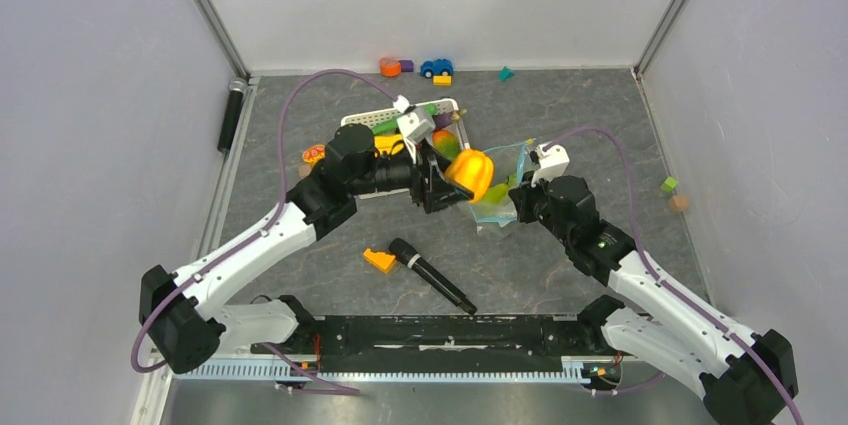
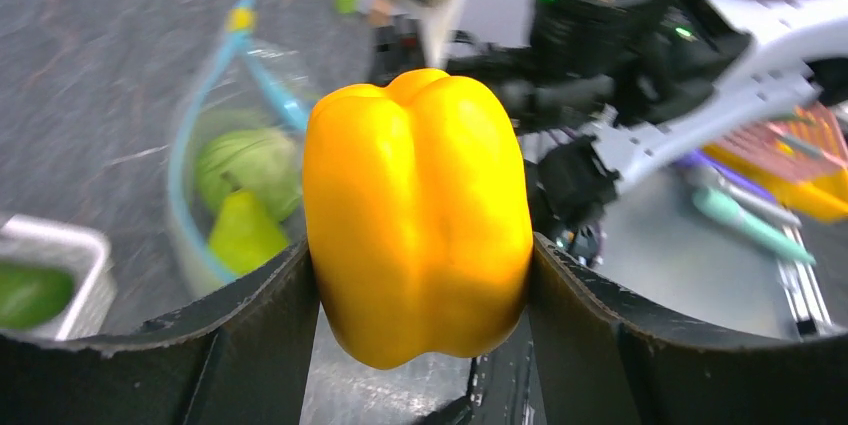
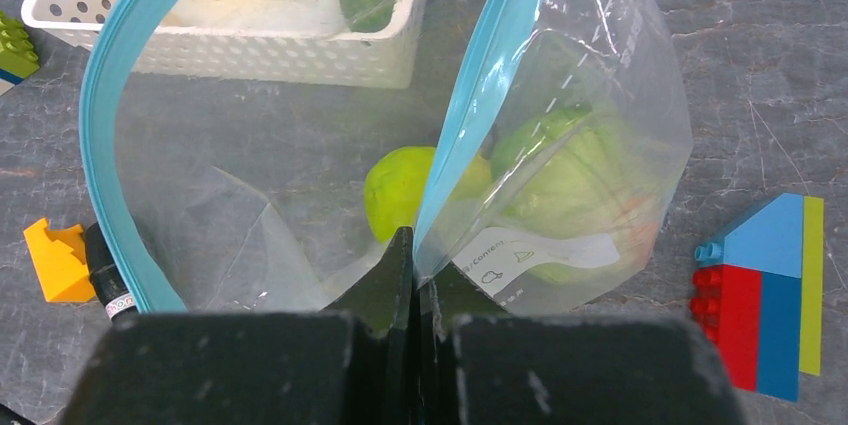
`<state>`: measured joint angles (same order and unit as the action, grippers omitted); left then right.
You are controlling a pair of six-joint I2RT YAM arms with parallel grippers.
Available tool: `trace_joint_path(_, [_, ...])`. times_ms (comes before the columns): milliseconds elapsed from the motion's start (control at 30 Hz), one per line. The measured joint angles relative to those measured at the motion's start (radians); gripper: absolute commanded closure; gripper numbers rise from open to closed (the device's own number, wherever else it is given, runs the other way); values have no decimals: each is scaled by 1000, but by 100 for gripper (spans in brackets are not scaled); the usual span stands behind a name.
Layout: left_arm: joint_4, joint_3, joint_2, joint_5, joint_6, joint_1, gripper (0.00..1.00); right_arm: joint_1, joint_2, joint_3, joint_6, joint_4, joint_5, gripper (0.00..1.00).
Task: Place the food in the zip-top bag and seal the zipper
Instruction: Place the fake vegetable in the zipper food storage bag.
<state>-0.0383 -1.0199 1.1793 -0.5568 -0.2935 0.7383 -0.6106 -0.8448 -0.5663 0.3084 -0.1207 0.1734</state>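
My left gripper (image 1: 452, 180) (image 2: 420, 260) is shut on an orange-yellow pepper (image 1: 470, 173) (image 2: 418, 215), held in the air just left of the zip-top bag's mouth. The clear zip-top bag (image 1: 502, 185) (image 3: 250, 175) stands open, its light-blue zipper (image 3: 100, 125) (image 2: 185, 155) bowed into a loop. Inside it lie a green cabbage (image 3: 575, 180) (image 2: 255, 170) and a green pear (image 3: 400, 190) (image 2: 245, 230). My right gripper (image 1: 525, 187) (image 3: 420, 245) is shut on the bag's near zipper edge beside the white label and holds the mouth up.
A white slotted basket (image 1: 352, 120) (image 3: 250, 50) with more toy food sits to the left of the bag, partly under my left arm. A black microphone (image 1: 432, 275) and an orange block (image 1: 380, 261) lie in front. Toy blocks (image 3: 765, 290) lie to the right, and a toy car (image 1: 436, 68) at the back.
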Motion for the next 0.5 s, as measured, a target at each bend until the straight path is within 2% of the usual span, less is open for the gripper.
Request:
trace_joint_path(133, [-38, 0, 16, -85, 54, 69, 70, 0, 2, 0, 0, 0, -8, 100])
trace_joint_path(233, [-54, -2, 58, -99, 62, 93, 73, 0, 4, 0, 0, 0, -19, 100])
trace_joint_path(500, [-10, -44, 218, 39, 62, 100, 76, 0, 35, 0, 0, 3, -42, 100])
